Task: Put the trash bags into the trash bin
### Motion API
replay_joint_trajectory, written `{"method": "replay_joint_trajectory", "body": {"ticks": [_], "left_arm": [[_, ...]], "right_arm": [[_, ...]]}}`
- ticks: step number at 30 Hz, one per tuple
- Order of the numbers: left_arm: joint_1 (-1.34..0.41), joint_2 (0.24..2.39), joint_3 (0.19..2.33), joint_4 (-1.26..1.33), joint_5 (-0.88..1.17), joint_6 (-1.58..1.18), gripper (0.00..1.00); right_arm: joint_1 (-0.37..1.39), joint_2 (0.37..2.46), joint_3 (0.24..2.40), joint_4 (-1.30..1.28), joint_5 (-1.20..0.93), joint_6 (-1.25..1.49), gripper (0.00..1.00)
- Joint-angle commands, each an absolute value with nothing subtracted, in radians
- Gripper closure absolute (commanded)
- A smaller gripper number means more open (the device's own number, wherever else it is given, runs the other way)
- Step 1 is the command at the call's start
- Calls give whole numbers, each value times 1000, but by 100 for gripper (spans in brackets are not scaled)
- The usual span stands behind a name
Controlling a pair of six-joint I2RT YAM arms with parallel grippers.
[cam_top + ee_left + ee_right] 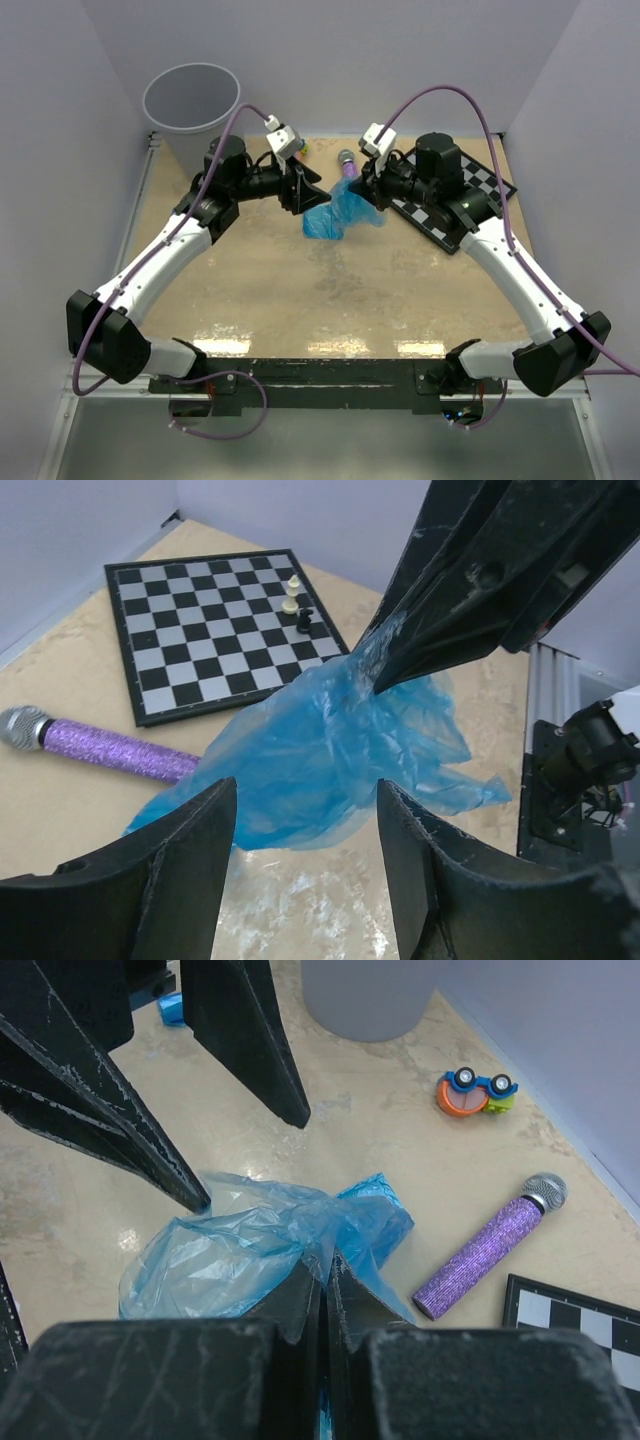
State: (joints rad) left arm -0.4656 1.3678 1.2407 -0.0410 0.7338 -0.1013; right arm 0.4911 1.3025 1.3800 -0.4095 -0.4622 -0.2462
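Arm bases: both arms are bolted at the near edge of the tan table (300,300) and reach in toward each other over its far half.
Left gripper: the left gripper (308,192) hangs with its jaws partly open and closing, the film between them, pointed at the blue film from the bag's left; its own wrist view shows the bag between its fingertips.
Trash bag: one crumpled trash bag (335,215) of translucent blue film extends from the right gripper at mid-table, bunched to a peak at its upper right and spreading loose below. Whether its lower folds rest on the table cannot be told.
Right gripper: the right gripper (325,1295) has its jaws pressed together on that peak of the film.
Microphone: a purple glittery microphone (490,1245) lies flat just behind the bag, silver head pointing away from the arms.
Chessboard: a chessboard (215,630) lies under the right arm, with a white piece (292,593) and a black piece (304,620) upright side by side.
Toy car: a small orange and green toy car (477,1093) rests near the back wall.
Trash bin: the grey trash bin (190,145) stands upright in the far left corner, well apart from the bag.
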Motion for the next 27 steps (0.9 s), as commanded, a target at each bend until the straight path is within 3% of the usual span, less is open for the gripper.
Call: {"method": "replay_joint_trajectory", "body": {"ticks": [1,10,23,27], "left_arm": [[-482,1390,1287,51,816,-199,40],[-485,1413,1292,77,822,-195,60],[-486,1379,1247,55,741,-157,80],[-485,1347,1204,46,713,-146,93]], "right_arm": [[499,1296,1420,-361,-440,-238,100],[500,1293,1404,-362,-422,-245,100],[514,1373,1439,-339,-420,-221,100],[514,1364,1416,-342,-419,-218,100]]}}
